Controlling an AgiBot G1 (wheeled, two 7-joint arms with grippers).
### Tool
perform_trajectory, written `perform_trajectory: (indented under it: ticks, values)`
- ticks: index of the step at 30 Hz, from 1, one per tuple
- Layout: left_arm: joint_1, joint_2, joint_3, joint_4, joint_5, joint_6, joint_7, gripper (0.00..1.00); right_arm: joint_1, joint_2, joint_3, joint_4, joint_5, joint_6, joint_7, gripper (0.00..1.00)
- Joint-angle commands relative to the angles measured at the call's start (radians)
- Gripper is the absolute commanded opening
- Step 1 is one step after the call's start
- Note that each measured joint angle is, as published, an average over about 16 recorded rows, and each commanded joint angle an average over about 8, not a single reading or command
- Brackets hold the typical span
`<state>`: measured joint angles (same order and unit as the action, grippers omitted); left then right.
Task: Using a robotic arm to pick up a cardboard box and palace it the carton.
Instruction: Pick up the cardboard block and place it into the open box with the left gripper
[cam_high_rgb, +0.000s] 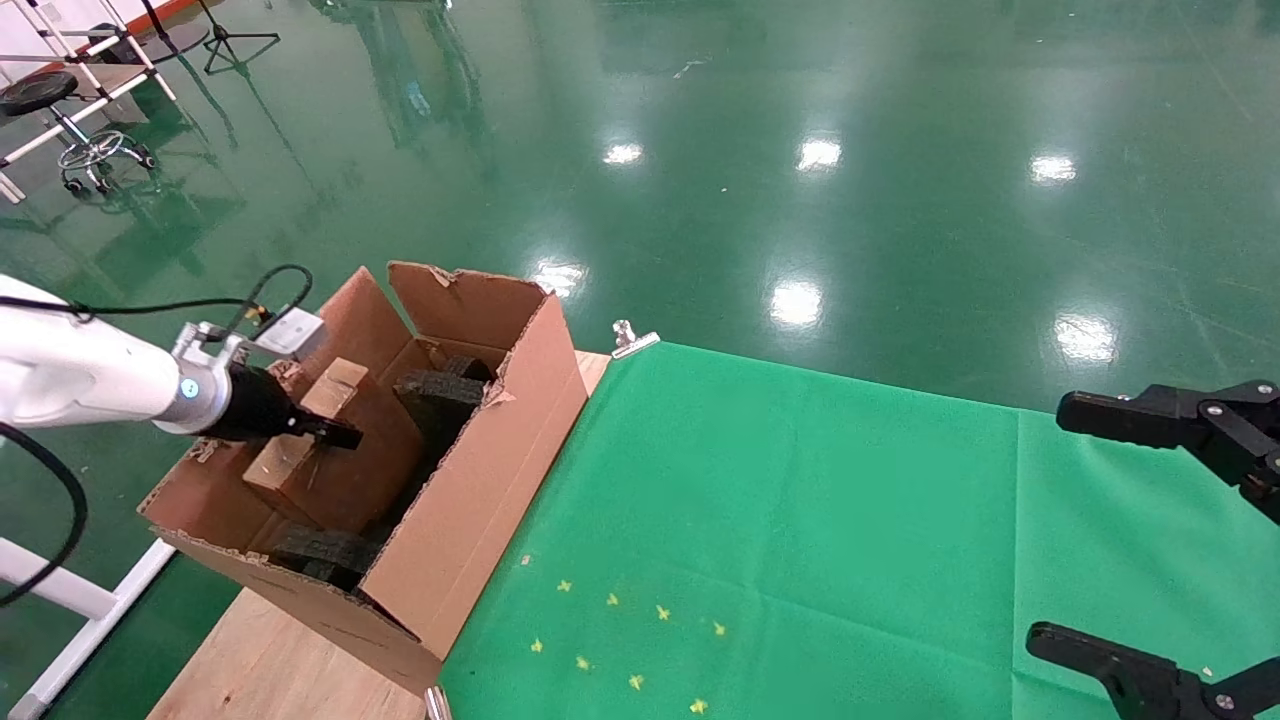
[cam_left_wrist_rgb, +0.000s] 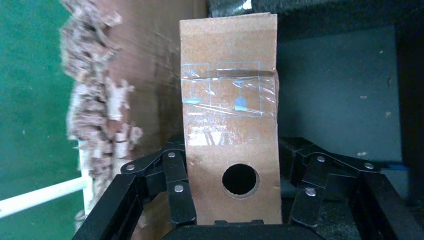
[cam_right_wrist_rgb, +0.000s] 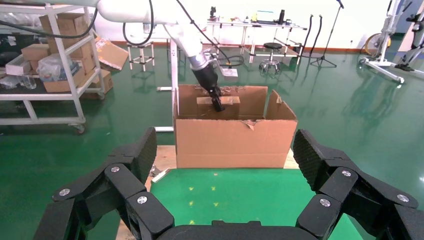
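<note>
Now left pincer (cam_high_rgb: 325, 432) clamped on cardboard box (cam_high_rgb: 305, 428), holding it inside the carton (cam_high_rgb: 470, 500) among black foam pieces (cam_high_rgb: 440, 395). Right pincer (cam_high_rgb: 1150, 530) spread wide, empty, above green-covered table (cam_high_rgb: 800, 520).

A bright green cloth (cam_high_rgb: 800, 520) covers most of the pale wooden desk (cam_high_rgb: 270, 665), held at its far corner by a silver metal clip (cam_high_rgb: 632, 340). Small yellow star-shaped marks (cam_high_rgb: 620, 640) dot the cloth near its front edge. Around the desk spreads a glossy green floor (cam_high_rgb: 800, 130). A white metal shelving rack (cam_right_wrist_rgb: 55, 65) loaded with brown boxes stands well apart, and a black round stool (cam_high_rgb: 60, 110) stands on castors.
</note>
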<state>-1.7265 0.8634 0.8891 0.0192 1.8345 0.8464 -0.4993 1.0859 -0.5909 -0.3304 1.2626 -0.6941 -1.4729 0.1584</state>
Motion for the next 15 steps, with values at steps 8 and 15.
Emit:
perform_trajectory:
  ticks: [8, 15]
  values:
    - [0.043, 0.015, -0.005, -0.006, -0.008, -0.043, -0.008, 0.87, 0.0, 0.0, 0.0, 0.0, 0.0, 0.0, 0.0, 1.0]
    - [0.046, 0.016, -0.007, -0.007, -0.012, -0.045, -0.009, 1.0, 0.0, 0.0, 0.0, 0.0, 0.0, 0.0, 0.0, 1.0]
